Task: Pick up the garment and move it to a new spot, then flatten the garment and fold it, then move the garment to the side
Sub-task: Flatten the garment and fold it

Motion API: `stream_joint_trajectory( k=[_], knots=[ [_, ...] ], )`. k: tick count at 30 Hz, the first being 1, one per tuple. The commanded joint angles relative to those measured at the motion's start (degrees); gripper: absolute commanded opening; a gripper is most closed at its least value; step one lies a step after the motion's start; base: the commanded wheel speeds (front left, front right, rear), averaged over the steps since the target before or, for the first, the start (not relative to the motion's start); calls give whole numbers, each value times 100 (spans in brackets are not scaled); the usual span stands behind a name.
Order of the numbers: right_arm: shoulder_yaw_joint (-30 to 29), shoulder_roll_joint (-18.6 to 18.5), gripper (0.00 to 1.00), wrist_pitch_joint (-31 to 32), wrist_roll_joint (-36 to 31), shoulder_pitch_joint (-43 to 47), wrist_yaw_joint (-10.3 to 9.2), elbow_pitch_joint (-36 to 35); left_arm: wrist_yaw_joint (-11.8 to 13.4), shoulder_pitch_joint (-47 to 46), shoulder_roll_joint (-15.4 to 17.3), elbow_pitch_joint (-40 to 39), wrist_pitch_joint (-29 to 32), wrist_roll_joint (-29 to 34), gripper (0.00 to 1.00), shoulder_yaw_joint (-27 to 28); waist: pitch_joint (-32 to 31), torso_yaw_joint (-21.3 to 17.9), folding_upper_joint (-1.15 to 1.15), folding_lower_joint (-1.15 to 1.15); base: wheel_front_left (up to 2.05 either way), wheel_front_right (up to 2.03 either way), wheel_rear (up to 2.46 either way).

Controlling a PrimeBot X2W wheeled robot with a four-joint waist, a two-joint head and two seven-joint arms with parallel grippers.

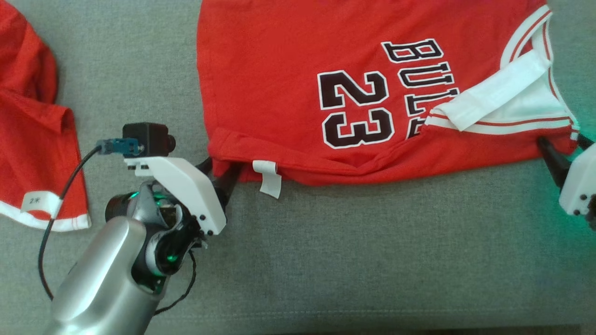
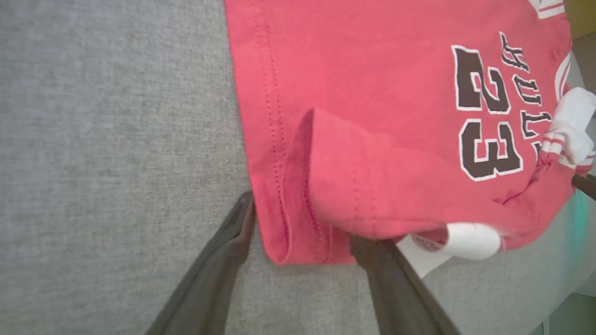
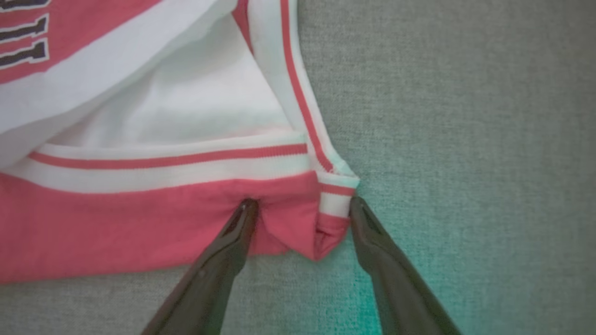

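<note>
Now, left arm: our silver forearm [image 1: 100, 274] rises from the lower left of the head view and bends rightward. It sets the left gripper [image 1: 221, 168] low at the near hem corner of the red jersey with white trim and a black "23" [image 1: 288, 70].
Left jaws: spread wide astride that hem corner. One finger lies on the grey woven fabric surface [image 1: 372, 260] touching the hem edge, and the other's tip goes under a turned-over flap of red cloth.
Right arm: at the right edge of the head view, our right gripper [image 1: 564, 145] points up at the jersey's shoulder corner.
Right jaws: spread, bracketing that corner. One fingertip rests on red cloth, the other just beside the striped trim.
Garment: it lies on the grey surface, number upward, between our two grippers.
Hidden or cut off: the jersey's far edge leaves the head view, the frame crops our right gripper's white housing, and a second red garment with a white hem [image 1: 28, 116] is cut at the left. We cannot tell how far the left fingertip reaches under the flap.
</note>
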Motion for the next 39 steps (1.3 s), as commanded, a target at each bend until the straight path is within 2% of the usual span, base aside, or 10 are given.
stream_joint_trajectory(
  k=[1, 2, 3, 12, 19, 24, 30, 35, 39],
  knots=[
    [172, -56, 100, 108, 104, -38, -4, -49, -23, -39, 76, 103, 97, -4, 41, 64, 17, 12, 0, 0, 0, 0, 0],
    [177, -39, 58, 133, 176, -69, -4, -14, -56, -46, 56, 118, 113, -23, 20, 37, 23, 17, 0, 0, 0, 0, 0],
    [183, -33, 0, 156, 241, -92, -4, 17, -88, -54, 34, 134, 117, -41, 0, 17, 22, 23, 0, 0, 0, 0, 0],
    [1, -100, 0, 369, 797, -89, -4, -148, -372, -10, -27, 95, 193, -330, 0, -2, -216, 8, 0, 0, 0, 0, 0],
    [-493, -133, 0, 833, 1204, -81, -4, -521, -467, 157, 314, -537, 761, -755, 0, 112, -487, 15, 0, 0, 0, 0, 0],
    [-909, -485, 0, 1492, 1308, -107, -4, -827, -367, 229, 603, -1194, 1393, -1251, 0, 317, -628, 71, 0, 0, 0, 0, 0],
    [-1021, -985, 0, 2252, 1494, 268, -4, -1143, -163, 563, 759, -1704, 2030, -2013, 0, 557, -748, 109, 0, 0, 0, 0, 0],
    [-994, -1157, 0, 2588, 1599, 730, -4, -1238, 0, 957, 746, -1800, 2141, -2399, 0, 734, -792, 97, 0, 0, 0, 0, 0],
    [-1150, -1127, 0, 2619, 1718, 1143, -4, -1293, 4, 1274, 710, -1794, 1905, -2424, 0, 861, -848, 73, 0, 0, 0, 0, 0]
  ],
)
